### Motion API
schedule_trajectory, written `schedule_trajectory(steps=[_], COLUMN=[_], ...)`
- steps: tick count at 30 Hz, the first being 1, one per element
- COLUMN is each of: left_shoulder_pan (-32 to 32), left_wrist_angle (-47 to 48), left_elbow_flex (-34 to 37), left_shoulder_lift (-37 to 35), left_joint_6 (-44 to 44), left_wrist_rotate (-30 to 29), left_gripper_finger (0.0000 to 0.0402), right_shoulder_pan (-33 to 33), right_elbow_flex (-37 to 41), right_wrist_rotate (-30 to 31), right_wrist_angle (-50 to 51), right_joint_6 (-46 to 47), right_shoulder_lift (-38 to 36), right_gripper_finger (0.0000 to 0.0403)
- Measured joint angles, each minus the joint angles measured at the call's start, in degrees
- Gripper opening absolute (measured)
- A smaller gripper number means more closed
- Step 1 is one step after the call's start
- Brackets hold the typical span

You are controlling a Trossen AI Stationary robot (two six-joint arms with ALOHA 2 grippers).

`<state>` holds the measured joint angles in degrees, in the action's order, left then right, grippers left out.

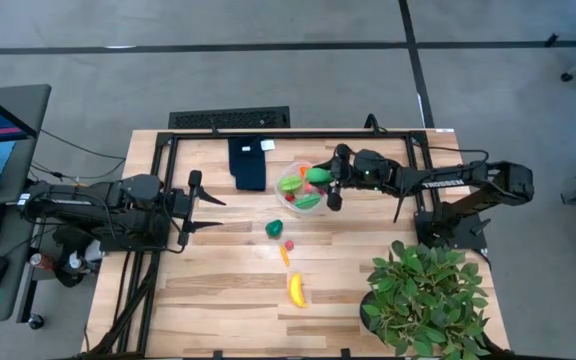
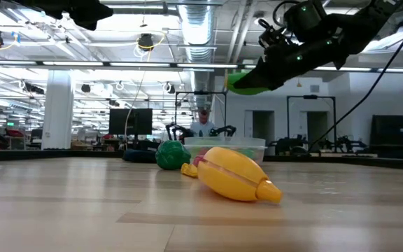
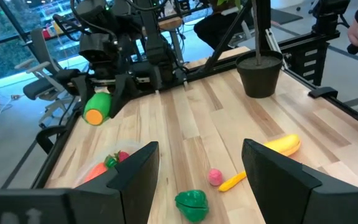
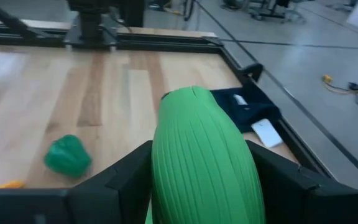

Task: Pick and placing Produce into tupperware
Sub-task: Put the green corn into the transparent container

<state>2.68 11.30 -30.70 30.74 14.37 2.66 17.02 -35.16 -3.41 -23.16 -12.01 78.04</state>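
Observation:
My right gripper (image 1: 332, 183) is shut on a green ribbed toy piece (image 1: 318, 175) and hovers over the clear round tupperware (image 1: 290, 170), which holds several produce pieces. On the table near it lie a green pepper (image 1: 274, 228), a red strawberry (image 1: 290, 244), a small orange carrot (image 1: 284, 256) and a yellow banana (image 1: 296, 290). In the low view the banana (image 2: 236, 175) lies nearest. My left gripper (image 1: 203, 210) waits open at the table's left, high over the wood, touching nothing. My right gripper pinches the green ribbed piece (image 4: 201, 155) between its two fingers (image 4: 126, 180), one on each long side. The arm slants down from the table's right. The piece (image 2: 247, 80) is lifted clear, well above the tupperware (image 2: 226, 147), lying roughly level with its orange end (image 3: 94, 116) free.
A dark blue folded cloth (image 1: 249, 163) lies at the far edge beside the tupperware. A big potted plant (image 1: 428, 295) stands at the near right corner. Black frame rails (image 1: 158, 180) run along the table's left and far sides. Bare wood lies near and left of the banana.

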Motion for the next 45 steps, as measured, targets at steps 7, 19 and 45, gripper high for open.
schedule_trajectory(steps=[7,19,45], left_shoulder_pan=[0.0,0.0,0.0], left_wrist_angle=[0.0,0.2,0.8], left_elbow_flex=[0.0,0.0,0.0], left_shoulder_lift=[0.0,0.0,0.0], left_joint_6=[0.0,-0.2,-0.6], left_wrist_rotate=[0.0,0.1,0.1], left_gripper_finger=[0.0223,0.0223,0.0223], right_shoulder_pan=[-0.5,-0.2,3.7], right_elbow_flex=[-0.1,0.0,-3.3], right_wrist_rotate=[3.7,3.7,0.2], right_wrist_angle=[-1.5,-18.2,-21.6], right_joint_6=[3.7,4.7,9.2], right_shoulder_lift=[2.1,17.5,28.2], right_gripper_finger=[0.0223,0.0223,0.0231])
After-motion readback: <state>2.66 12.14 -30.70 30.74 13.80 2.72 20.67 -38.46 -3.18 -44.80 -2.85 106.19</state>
